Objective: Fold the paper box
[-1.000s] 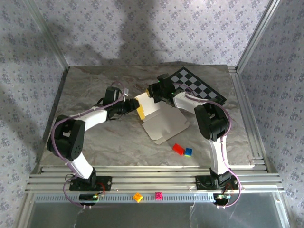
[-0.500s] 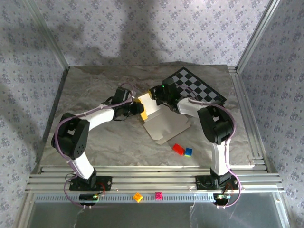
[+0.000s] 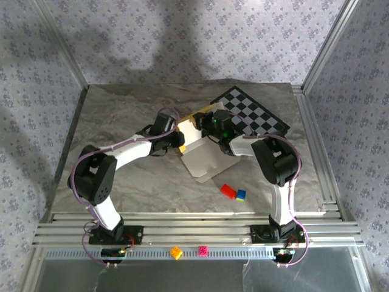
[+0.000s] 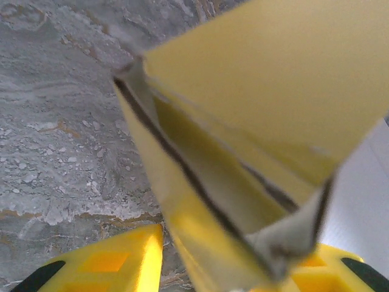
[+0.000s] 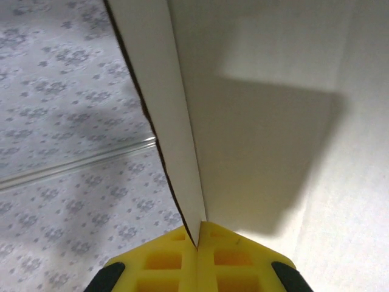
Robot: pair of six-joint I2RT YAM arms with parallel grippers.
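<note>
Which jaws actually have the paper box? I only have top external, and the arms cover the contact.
Observer: In the right wrist view, the right jaws are closed flat on a thin edge of the paper box, with its white inner face beside them.
Operator: And the left?
Observer: In the left wrist view, the left jaws stand apart, straddling a folded yellow corner of it. Bare table shows between the card and the jaw at the picture's left.
</note>
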